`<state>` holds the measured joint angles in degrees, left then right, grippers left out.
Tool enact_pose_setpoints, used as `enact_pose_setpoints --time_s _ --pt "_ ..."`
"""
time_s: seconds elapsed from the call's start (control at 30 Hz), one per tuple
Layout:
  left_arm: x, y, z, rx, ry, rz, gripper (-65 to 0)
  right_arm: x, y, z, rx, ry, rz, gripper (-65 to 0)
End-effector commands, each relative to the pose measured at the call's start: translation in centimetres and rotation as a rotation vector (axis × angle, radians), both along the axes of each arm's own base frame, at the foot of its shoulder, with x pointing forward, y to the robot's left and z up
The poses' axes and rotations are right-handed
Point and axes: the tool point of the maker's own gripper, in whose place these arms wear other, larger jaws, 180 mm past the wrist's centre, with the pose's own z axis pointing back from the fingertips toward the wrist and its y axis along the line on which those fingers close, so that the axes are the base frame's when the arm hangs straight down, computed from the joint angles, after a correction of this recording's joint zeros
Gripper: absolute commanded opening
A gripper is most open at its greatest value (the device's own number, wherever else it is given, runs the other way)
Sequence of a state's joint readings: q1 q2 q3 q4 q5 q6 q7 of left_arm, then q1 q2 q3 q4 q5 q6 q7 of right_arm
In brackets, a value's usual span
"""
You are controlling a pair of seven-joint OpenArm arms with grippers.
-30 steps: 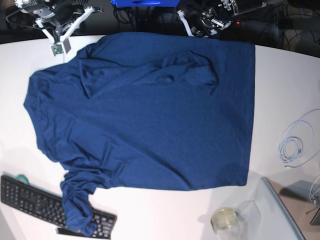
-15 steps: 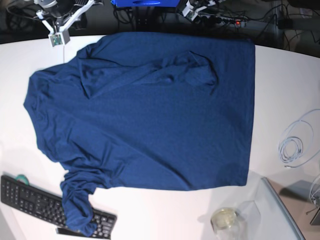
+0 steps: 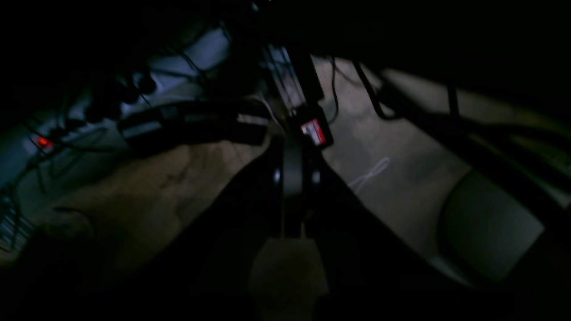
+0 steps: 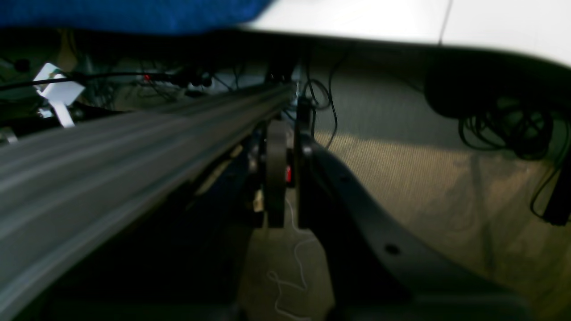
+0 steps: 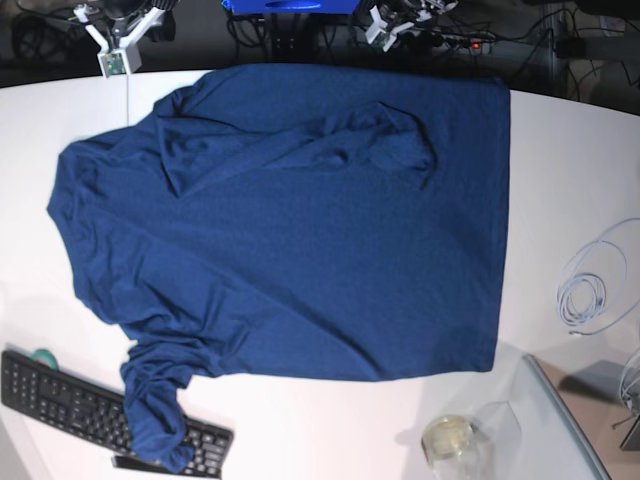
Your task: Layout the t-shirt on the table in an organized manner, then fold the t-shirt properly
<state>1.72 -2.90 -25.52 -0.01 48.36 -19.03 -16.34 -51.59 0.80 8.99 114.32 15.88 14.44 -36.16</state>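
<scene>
The dark navy t-shirt [image 5: 290,220] lies spread over the white table [image 5: 570,150]. Folds are bunched near its far edge, and one sleeve is crumpled at the near left. My right gripper [image 5: 115,55] hangs past the table's far left edge, off the cloth. In the right wrist view its fingers [image 4: 276,174] stand together with only a slit between them and hold nothing. A strip of t-shirt [image 4: 134,13] and table [image 4: 357,18] shows along the top. My left gripper [image 5: 385,22] is behind the far edge; in its dim wrist view the fingers [image 3: 292,178] are shut over the floor.
A black keyboard [image 5: 60,395] sits at the near left with the crumpled sleeve partly over it. A coil of white cable [image 5: 590,290] lies at the right edge. A glass jar [image 5: 450,440] and a grey stand [image 5: 585,400] occupy the near right corner.
Both arms have drawn back toward the far edge and away from the cloth. The t-shirt has not moved.
</scene>
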Motion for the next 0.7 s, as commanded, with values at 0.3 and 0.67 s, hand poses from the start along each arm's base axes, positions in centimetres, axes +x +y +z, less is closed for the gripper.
enact_pose_setpoints --time_s 0.3,0.67 --pt "-0.4 -0.1 0.1 -0.006 0.002 -0.004 -65.0 -0.2 0.8 -0.5 0.023 0.007 0.014 -61.2" --pt "0.0 -0.1 0.1 -0.006 -0.003 -0.002 -65.0 -0.6 0.8 -0.7 0.016 0.019 0.113 -61.2"
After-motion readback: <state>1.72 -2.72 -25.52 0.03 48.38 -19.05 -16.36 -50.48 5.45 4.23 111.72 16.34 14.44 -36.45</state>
